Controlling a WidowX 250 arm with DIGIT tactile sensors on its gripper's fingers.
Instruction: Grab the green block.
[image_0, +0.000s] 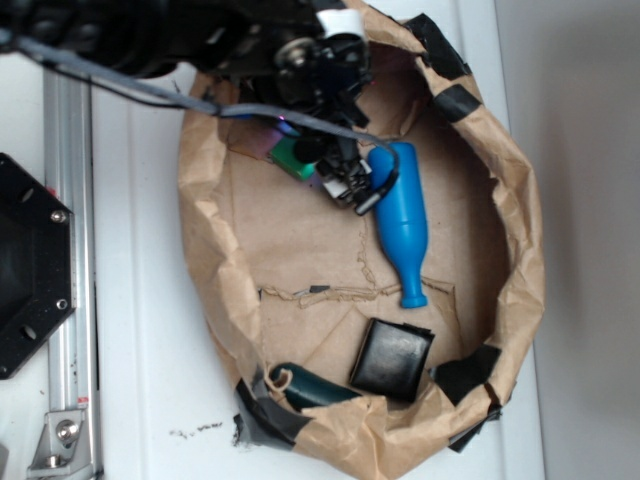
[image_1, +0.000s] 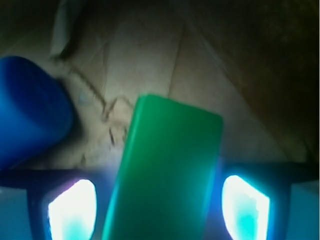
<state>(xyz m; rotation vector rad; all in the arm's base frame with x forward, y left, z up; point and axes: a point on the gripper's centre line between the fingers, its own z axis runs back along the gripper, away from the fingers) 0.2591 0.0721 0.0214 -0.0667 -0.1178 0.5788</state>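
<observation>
The green block (image_1: 167, 170) is flat with rounded corners and fills the middle of the wrist view. It runs between the two glowing pads (image_1: 72, 210) of my gripper (image_1: 160, 177), whose dark fingers stand open, clear of both of its long edges. Its far end sticks out past the fingertips. From the exterior view, my gripper (image_0: 325, 165) hangs over the back left of the paper-lined basin. Only part of the green block (image_0: 292, 158) shows beneath it. The blue bottle (image_0: 403, 225) lies just to the right of the gripper, apart from the block.
A crumpled brown paper wall (image_0: 215, 250) rings the basin, patched with black tape. A black square box (image_0: 392, 358) and a dark teal object (image_0: 315, 388) lie at the near rim. The blue bottle (image_1: 30, 117) sits close on the left in the wrist view.
</observation>
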